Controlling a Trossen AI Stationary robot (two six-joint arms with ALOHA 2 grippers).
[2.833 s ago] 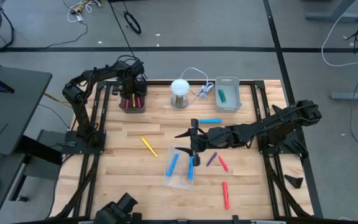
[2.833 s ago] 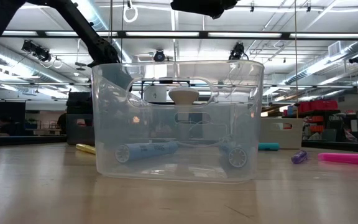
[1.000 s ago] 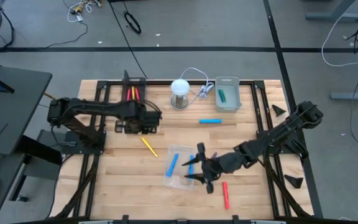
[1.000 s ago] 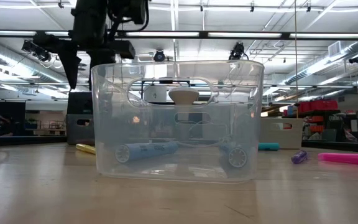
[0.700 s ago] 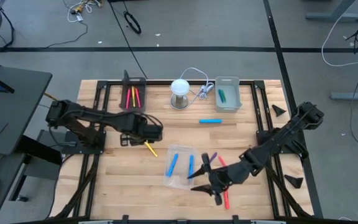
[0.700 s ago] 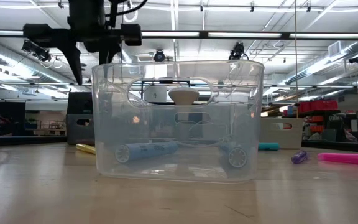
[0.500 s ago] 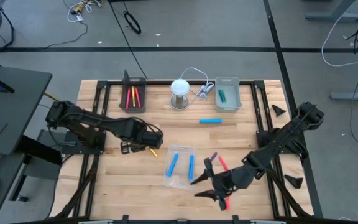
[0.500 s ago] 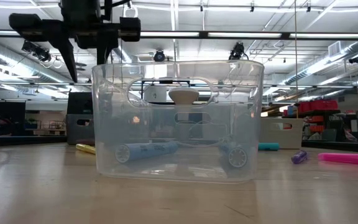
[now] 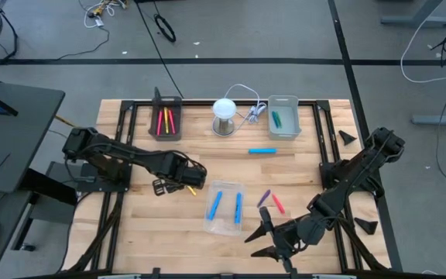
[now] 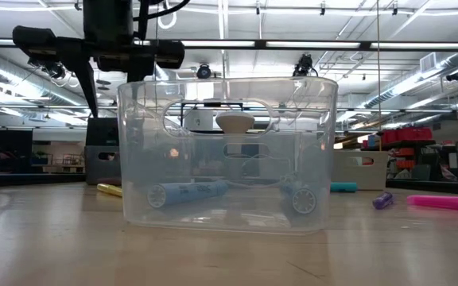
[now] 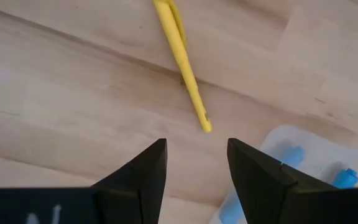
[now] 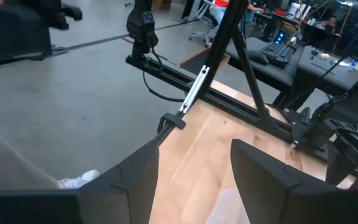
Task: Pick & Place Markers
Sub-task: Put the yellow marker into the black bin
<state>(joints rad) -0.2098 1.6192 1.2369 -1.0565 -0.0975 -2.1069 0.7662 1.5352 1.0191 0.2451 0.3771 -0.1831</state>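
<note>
My left gripper (image 9: 176, 184) hangs open, pointing down, over the table's left middle. A yellow marker (image 11: 182, 62) lies flat on the wood just beyond its fingertips, with nothing between the fingers. A clear tray (image 9: 224, 209) at the centre holds two blue markers (image 9: 214, 203). Purple (image 9: 263, 198) and red (image 9: 277, 204) markers lie to its right, and a blue one (image 9: 262, 150) lies farther back. My right gripper (image 9: 257, 242) stands open near the table's near edge, to the right of the tray, holding nothing.
A black tray (image 9: 166, 122) with red and yellow markers stands at the back left. A clear bin (image 9: 283, 116) with green markers stands at the back right, and a white domed object (image 9: 224, 115) with a cable sits between them. Black frame rails border the table.
My left gripper has moved toward the near edge, from beside the black tray to over the yellow marker, rolling about its own axis, and has stayed open. My right gripper has swung toward the near edge, away from the clear tray, also open. No marker has moved.
</note>
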